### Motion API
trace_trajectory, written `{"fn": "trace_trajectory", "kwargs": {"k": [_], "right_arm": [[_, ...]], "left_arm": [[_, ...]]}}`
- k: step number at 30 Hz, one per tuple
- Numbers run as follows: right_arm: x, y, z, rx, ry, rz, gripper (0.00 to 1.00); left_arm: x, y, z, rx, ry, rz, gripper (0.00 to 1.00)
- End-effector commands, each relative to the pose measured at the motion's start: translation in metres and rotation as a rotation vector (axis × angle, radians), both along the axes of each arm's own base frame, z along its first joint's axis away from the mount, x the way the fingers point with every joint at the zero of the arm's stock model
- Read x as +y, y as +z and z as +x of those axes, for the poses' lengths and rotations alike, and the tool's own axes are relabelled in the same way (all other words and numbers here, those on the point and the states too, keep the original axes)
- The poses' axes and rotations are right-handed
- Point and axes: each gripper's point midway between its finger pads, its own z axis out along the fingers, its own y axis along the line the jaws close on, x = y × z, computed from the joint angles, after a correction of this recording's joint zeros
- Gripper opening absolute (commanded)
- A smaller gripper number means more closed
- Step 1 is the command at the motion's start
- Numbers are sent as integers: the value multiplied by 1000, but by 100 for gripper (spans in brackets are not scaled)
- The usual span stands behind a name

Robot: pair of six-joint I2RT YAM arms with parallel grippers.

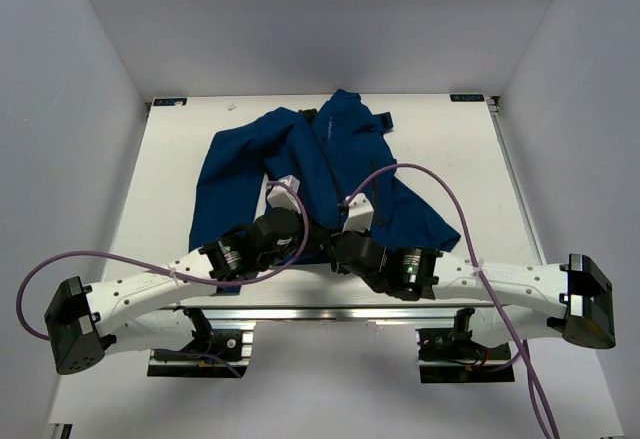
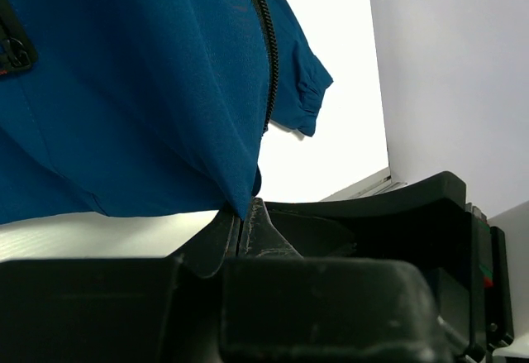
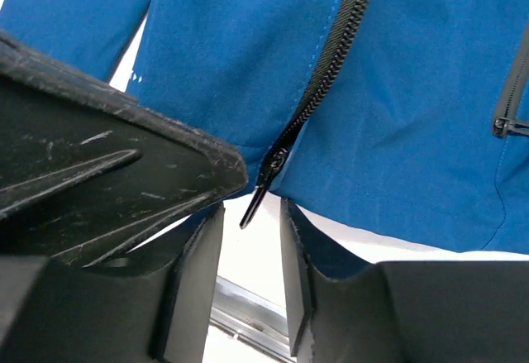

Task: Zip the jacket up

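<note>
Two grippers meet at the near hem of the royal-blue jacket [image 1: 300, 159], rumpled on the white table [image 1: 450, 159] in my feed: left gripper [image 2: 241, 231] clamped on the hem, right gripper [image 3: 252, 247] parted either side of the dangling black zipper pull [image 3: 258, 193].

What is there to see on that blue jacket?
The jacket is soft royal-blue fabric, lying spread and rumpled on the white table, collar far from the arms. A dark zipper runs down its middle. Its pull tab hangs at the near hem, between the fingers of the open right gripper. The left gripper pinches the hem nearby.
</note>
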Motion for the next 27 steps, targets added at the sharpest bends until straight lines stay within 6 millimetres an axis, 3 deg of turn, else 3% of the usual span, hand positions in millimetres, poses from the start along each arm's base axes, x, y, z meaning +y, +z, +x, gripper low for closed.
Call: {"fn": "trace_trajectory", "kwargs": {"k": [1,8,14,16,27], "right_arm": [[10,29,11,-47,-66,98,38],[8,33,15,-58,-100,110,30],[7,36,15,-61,-94,114,11],[7,37,13,-57,-85,109,0],[3,47,5,-54,5,45,0]], "left_arm": [[-3,11,-6,-5,-30,-54,0],[-5,11,-7,-3,-41,-61,0],[-6,8,-8,0,-48,-55,0],[-6,8,-8,-3,-50,-52,0],[-5,-5,-11,6,-87,32,0]]}}
